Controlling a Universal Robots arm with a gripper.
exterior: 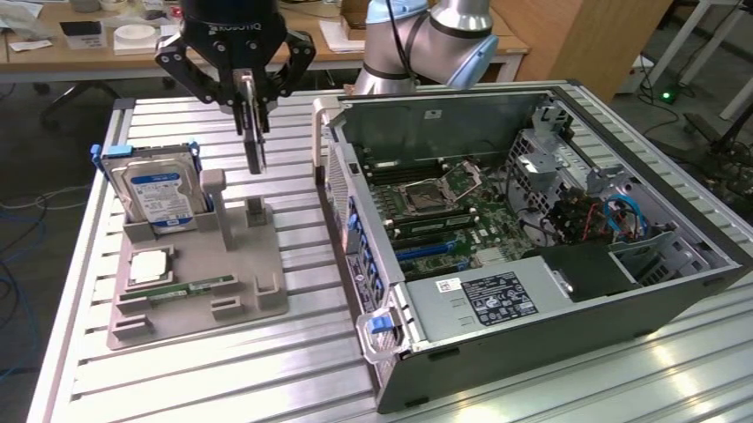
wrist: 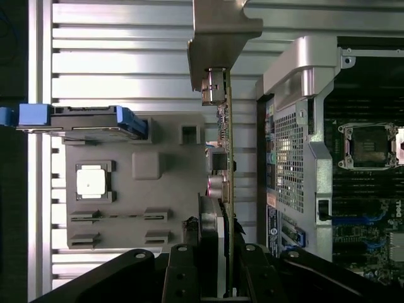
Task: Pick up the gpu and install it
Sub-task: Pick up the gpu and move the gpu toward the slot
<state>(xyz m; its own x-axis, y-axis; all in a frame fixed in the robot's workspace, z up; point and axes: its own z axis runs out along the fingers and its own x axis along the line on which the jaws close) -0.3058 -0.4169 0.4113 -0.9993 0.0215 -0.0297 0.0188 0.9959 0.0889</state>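
Exterior view: my claw [exterior: 249, 88] points straight down between hard drive [exterior: 159, 198] and computer case [exterior: 659, 291].
Grip: pinching the gpu [exterior: 253, 145] by its top edge.
Gpu: upright, hanging above the gray holder [exterior: 235, 295].

Ribbed aluminium table [exterior: 212, 379] carrying two things: a grey moulded parts holder [exterior: 176, 319] toward the exterior view's left, and an open desktop computer case [exterior: 588, 344] lying on its side toward the exterior view's right. Holder and case sit near each other but apart, with bare slats showing between them.
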